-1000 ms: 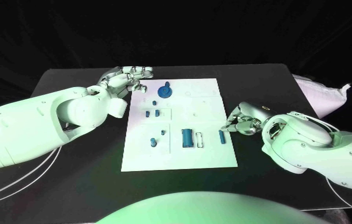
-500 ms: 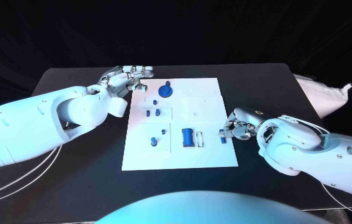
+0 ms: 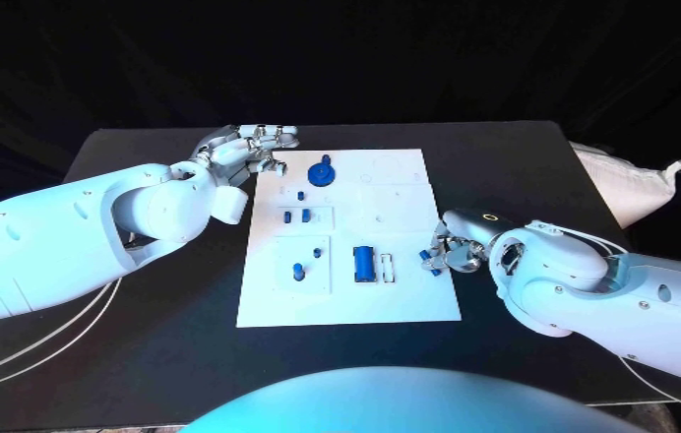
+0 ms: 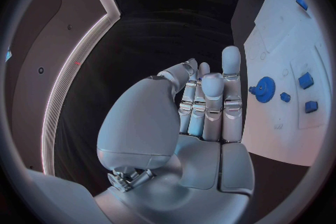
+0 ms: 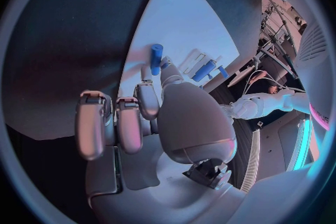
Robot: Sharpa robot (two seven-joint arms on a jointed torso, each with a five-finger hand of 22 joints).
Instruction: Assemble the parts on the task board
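Task board: white rectangular plate (image 3: 404,300) in the middle of the table, small blue parts lying on it.
Blue peg: short blue cylinder (image 3: 427,255) at the board's right edge, pinched by the right hand (image 3: 457,246).
Change: the right hand has moved slightly sideways and down at the board's edge.
Left hand: silver hand (image 3: 250,149) beside the board's far left corner, fingers together, holding nothing.
Surface: black table (image 3: 142,335), black backdrop behind.
Nearby: blue gear (image 3: 324,173); blue block (image 3: 365,264) just beside the peg.

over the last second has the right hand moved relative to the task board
Yes. The right hand has moved slightly at the task board's right edge, over the small blue peg lying there. Whether it grips the peg cannot be told.
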